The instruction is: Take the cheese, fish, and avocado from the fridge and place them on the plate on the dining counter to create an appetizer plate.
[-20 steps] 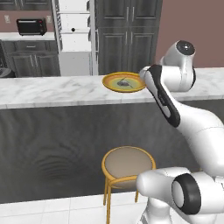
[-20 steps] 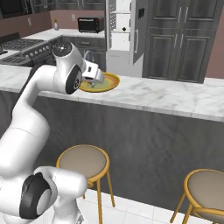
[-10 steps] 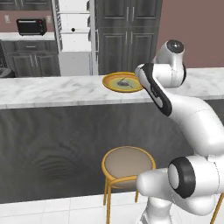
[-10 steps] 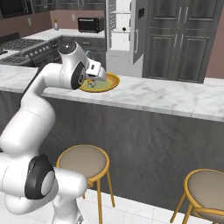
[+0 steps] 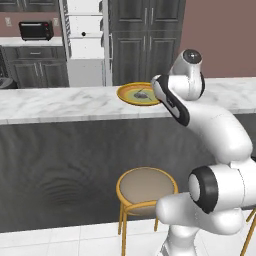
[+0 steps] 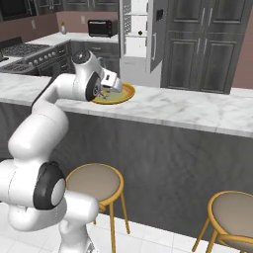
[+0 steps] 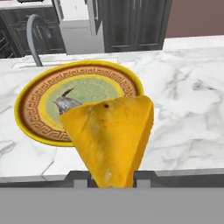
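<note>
Cheese wedge gripped over the near edge of the dining counter, just short of the plate.

In the hand view the gripper (image 7: 112,177) is clamped on the cheese (image 7: 111,138), a yellow-orange wedge held point-down that hides most of the fingers. Beyond it the plate (image 7: 33,127) rests on the white marble dining counter (image 7: 183,109), with the fish (image 7: 66,103) (grey, thin tail up) lying in the greenish centre, partly hidden by the wedge. From the left base view the plate (image 5: 125,95) sits beside the arm's wrist; the right base view shows the gripper (image 6: 109,85) at the plate's (image 6: 124,95) near rim. The fridge (image 5: 86,42) stands open behind the counter, white shelves showing.
</note>
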Available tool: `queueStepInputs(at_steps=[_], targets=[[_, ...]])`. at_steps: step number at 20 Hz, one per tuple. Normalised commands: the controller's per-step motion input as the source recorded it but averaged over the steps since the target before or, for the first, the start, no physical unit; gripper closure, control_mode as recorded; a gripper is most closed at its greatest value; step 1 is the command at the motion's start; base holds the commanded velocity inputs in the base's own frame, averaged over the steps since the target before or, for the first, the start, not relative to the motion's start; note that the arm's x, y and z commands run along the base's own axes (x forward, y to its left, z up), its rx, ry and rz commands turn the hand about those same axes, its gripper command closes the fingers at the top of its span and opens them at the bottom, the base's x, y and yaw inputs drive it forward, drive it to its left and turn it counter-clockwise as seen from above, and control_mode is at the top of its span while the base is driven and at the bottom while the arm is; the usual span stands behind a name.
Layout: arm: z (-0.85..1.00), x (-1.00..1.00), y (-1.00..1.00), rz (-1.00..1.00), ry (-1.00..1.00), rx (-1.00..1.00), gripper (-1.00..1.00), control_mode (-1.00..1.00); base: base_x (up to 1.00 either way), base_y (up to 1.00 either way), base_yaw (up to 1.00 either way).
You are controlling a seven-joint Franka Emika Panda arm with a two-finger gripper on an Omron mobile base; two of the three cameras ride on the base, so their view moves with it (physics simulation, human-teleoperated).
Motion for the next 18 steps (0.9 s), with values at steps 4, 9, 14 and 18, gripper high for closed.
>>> queueStepInputs(at_steps=[4, 9, 14, 18], targets=[[-0.08, 0.35, 0.00, -0.01, 0.00, 0.00, 1.00, -1.00, 0.00, 0.00, 0.00], [-0.05, 0.34, 0.00, 0.00, 0.00, 0.00, 1.00, -1.00, 0.00, 0.00, 0.00], [-0.05, 0.33, 0.00, 0.00, 0.00, 0.00, 1.00, -1.00, 0.00, 0.00, 0.00], [-0.15, 0.16, 0.00, 0.00, 0.00, 0.00, 1.00, -1.00, 0.00, 0.00, 0.00]])
